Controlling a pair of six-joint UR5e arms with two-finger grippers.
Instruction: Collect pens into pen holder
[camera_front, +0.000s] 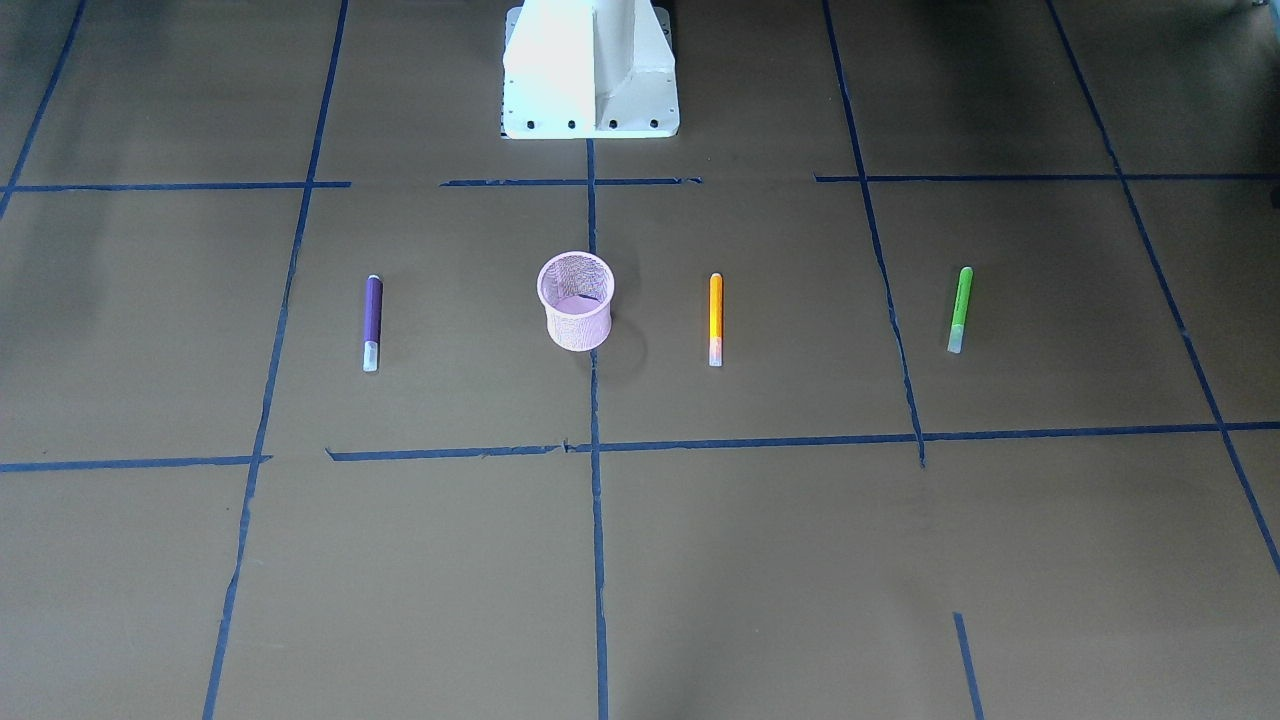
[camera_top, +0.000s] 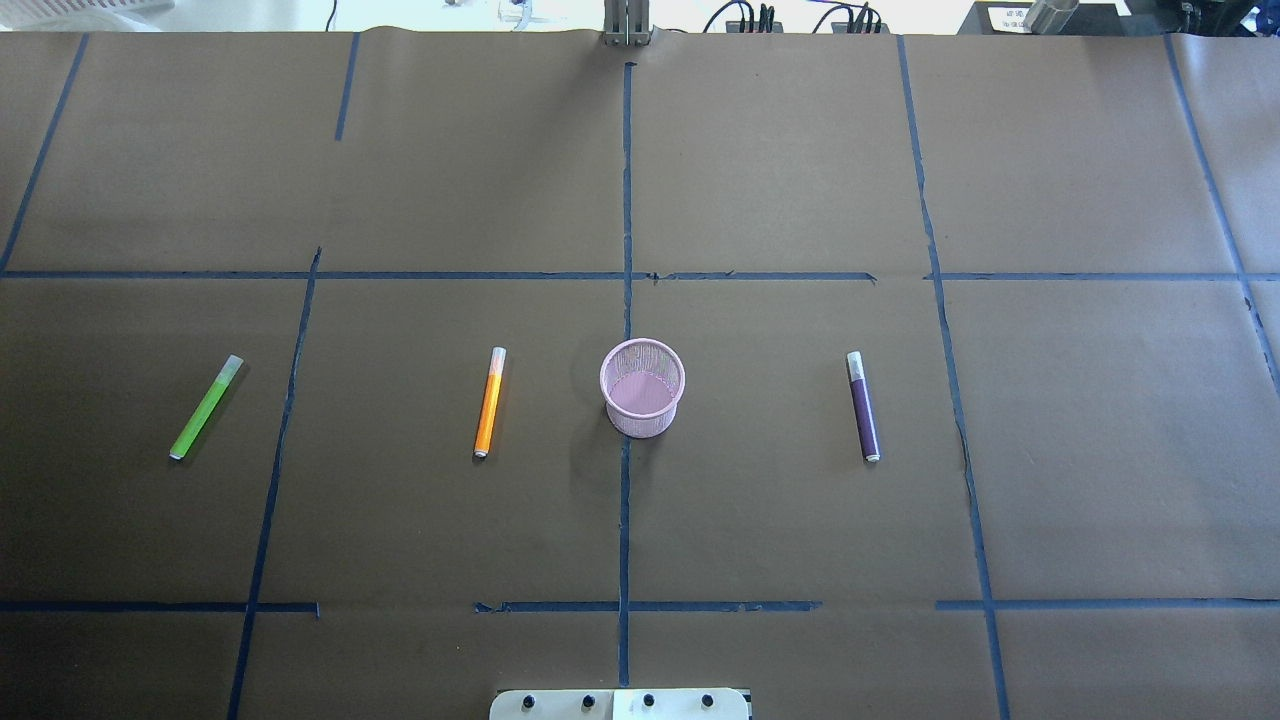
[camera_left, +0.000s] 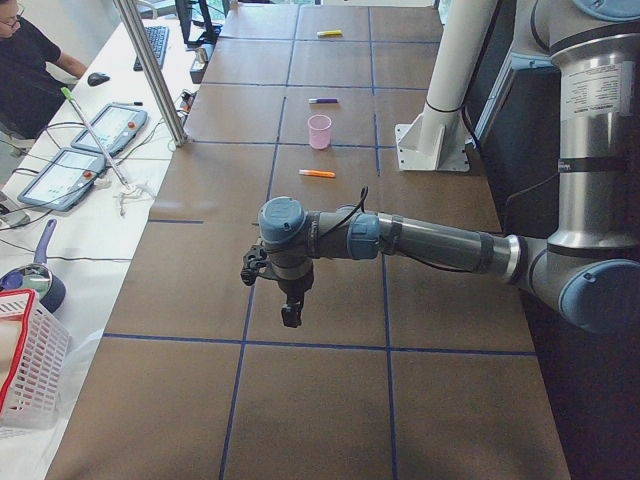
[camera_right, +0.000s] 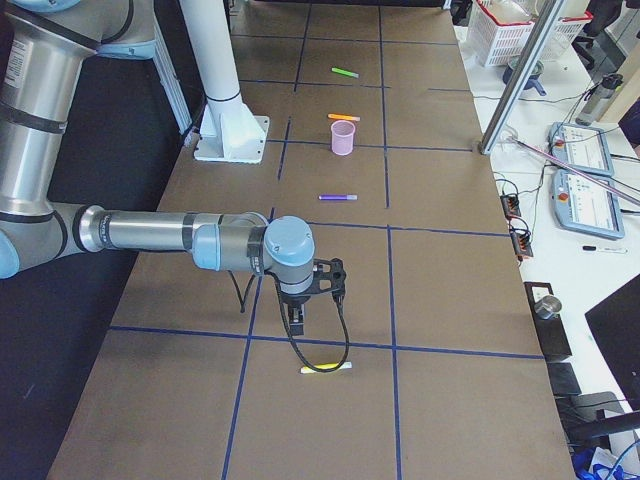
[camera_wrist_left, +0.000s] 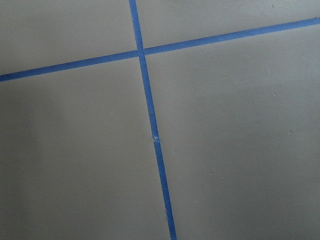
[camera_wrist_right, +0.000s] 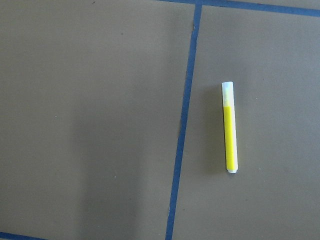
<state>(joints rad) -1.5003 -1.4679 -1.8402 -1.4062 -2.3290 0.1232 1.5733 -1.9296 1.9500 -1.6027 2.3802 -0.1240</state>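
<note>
The pink mesh pen holder (camera_top: 642, 388) stands upright on the table's centre line and looks empty; it also shows in the front view (camera_front: 576, 300). An orange pen (camera_top: 489, 402) lies left of it, a green pen (camera_top: 206, 407) farther left, and a purple pen (camera_top: 863, 405) to its right. A yellow pen (camera_wrist_right: 229, 127) lies flat below my right wrist, near a tape line. My right gripper (camera_right: 298, 325) hangs well above the table beside the yellow pen (camera_right: 326, 368). My left gripper (camera_left: 290, 318) hangs over bare table. I cannot tell whether either is open.
Brown paper with blue tape lines (camera_top: 626, 300) covers the table. The robot's white base (camera_front: 590, 70) stands at the near edge. Teach pendants (camera_left: 115, 125), a white basket (camera_left: 25, 370) and a seated person (camera_left: 25, 60) are beyond the table's far side.
</note>
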